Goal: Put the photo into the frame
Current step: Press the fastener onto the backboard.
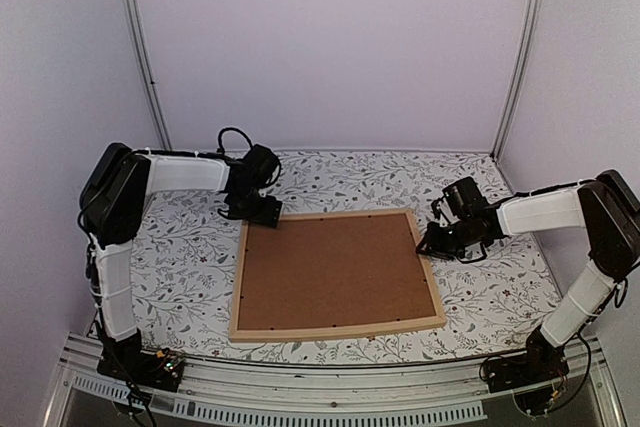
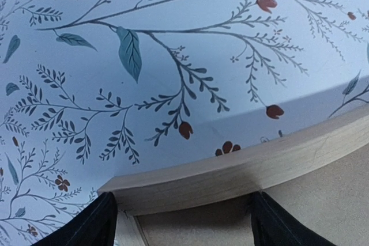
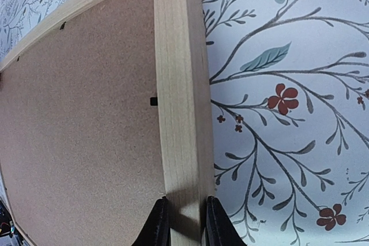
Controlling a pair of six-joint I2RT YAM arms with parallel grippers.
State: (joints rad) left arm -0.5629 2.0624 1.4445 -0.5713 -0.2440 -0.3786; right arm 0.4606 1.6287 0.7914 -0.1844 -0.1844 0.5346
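Observation:
The frame [image 1: 340,329], thin light-wood bars, lies flat on the floral tablecloth with a plain brown backing board [image 1: 335,272] filling it. The photo is hidden. My left gripper [image 1: 262,212] hovers at the frame's far-left corner. In the left wrist view it [image 2: 183,200] is open, its two black fingers spread wide over the frame's far bar [image 2: 248,171] and not touching it. My right gripper [image 1: 428,244] is at the frame's right side. In the right wrist view it [image 3: 185,205] is shut on the frame's right bar [image 3: 179,96], one finger [image 3: 158,223] on the board side, one on the cloth side.
The floral tablecloth [image 1: 500,297] covers the table around the frame. Small black tabs [image 3: 153,101] stick out over the backing board [image 3: 86,119] along the bars. Pale walls with metal posts [image 1: 140,47] close the back and sides.

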